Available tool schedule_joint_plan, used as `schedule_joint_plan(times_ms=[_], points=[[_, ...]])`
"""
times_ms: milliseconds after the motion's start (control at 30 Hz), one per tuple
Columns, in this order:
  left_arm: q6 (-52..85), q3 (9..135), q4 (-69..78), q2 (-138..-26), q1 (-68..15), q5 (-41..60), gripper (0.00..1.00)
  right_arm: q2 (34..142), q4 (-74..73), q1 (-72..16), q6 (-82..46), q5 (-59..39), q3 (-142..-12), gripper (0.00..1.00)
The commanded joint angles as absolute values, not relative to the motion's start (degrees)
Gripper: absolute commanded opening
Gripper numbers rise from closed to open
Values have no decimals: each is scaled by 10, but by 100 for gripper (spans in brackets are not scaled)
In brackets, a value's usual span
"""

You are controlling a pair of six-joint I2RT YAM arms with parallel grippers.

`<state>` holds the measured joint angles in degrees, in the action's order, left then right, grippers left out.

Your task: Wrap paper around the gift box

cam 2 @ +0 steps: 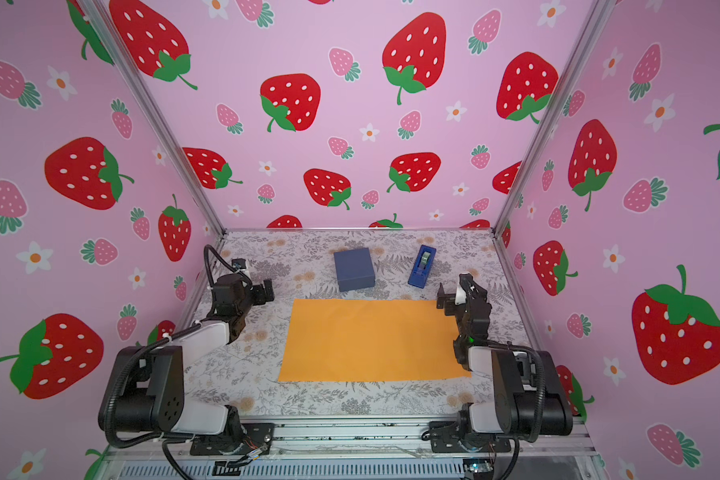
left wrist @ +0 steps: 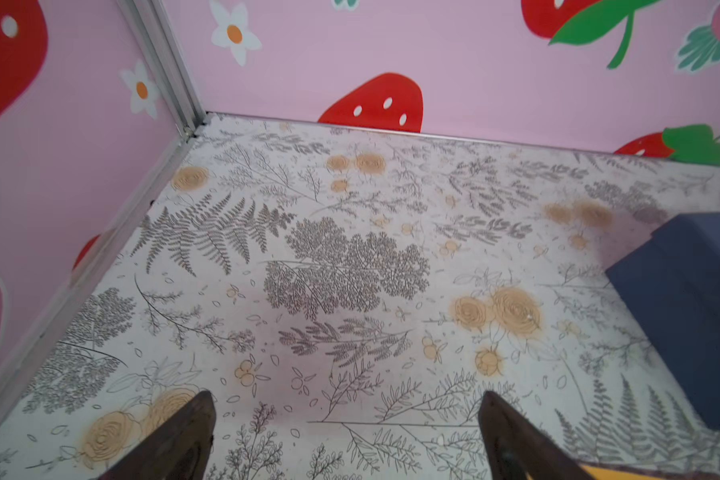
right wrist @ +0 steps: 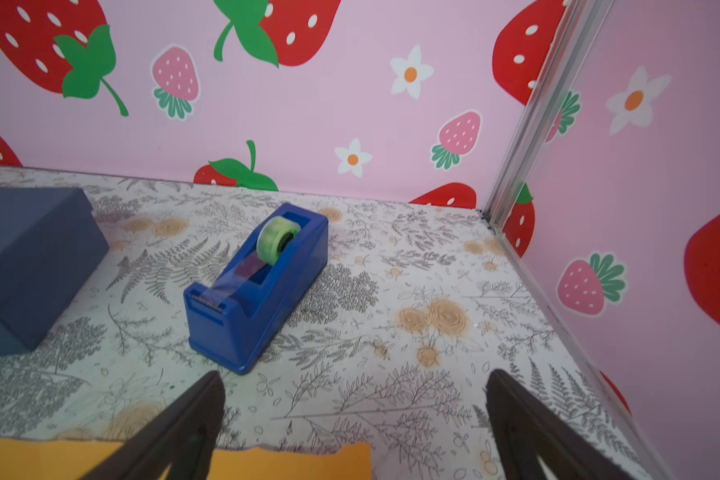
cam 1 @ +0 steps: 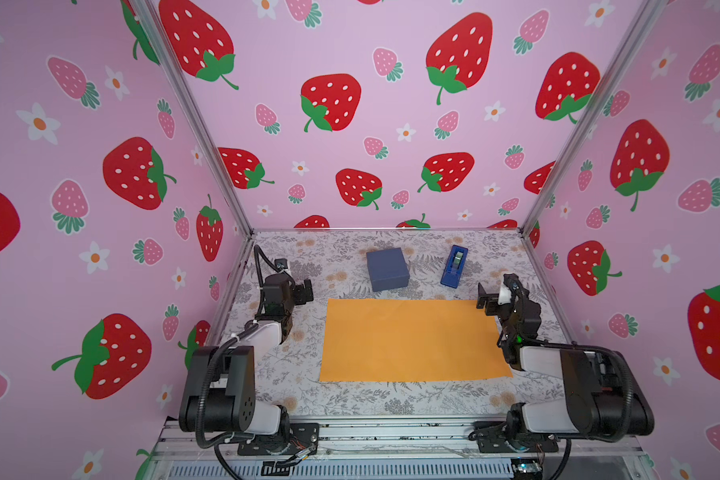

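Entry: setup check, no wrapping done yet.

The gift box sits closed on the desk toward the back wall. It is just beyond the far long edge of the paper and not on it; a thin strip of desk seems to separate them. The paper lies flat mid-desk with its long side running across, between my two arms. I read this layout as deliberate: each arm can reach one short edge for folding. The tape dispenser stands to the right of the box, apart from it, with its cutter end toward the front. That probably leaves it for my right arm later.

My left end effector has its jaws spread wide and holds nothing. It hovers off the sheet's far-left corner and points toward the bare desk left of the box. My right end effector is likewise spread and empty, at the far-right corner near the dispenser.

Judgement: the first step is moving the box onto the middle of the sheet.

Not resolved:
- The left wrist view cuts the box off at the frame edge and shows only a sliver of orange.
- The right wrist view also crops the box.
- In both top views my right arm covers the sheet's far-right corner.
- Faint creases in the paper are too weak to confirm.
- I cannot tell how high either end effector is above the desk.
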<state>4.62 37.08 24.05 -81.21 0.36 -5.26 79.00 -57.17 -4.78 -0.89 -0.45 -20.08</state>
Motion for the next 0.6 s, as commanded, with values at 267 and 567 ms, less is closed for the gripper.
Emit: schedule_joint_plan(times_ms=[267, 567], points=[[229, 562, 3, -862, -34, 48, 96, 825, -310, -72, -180, -121, -386, 84], [288, 679, -44, -958, -123, 160, 94, 965, -115, -119, -270, -152, -574, 69]])
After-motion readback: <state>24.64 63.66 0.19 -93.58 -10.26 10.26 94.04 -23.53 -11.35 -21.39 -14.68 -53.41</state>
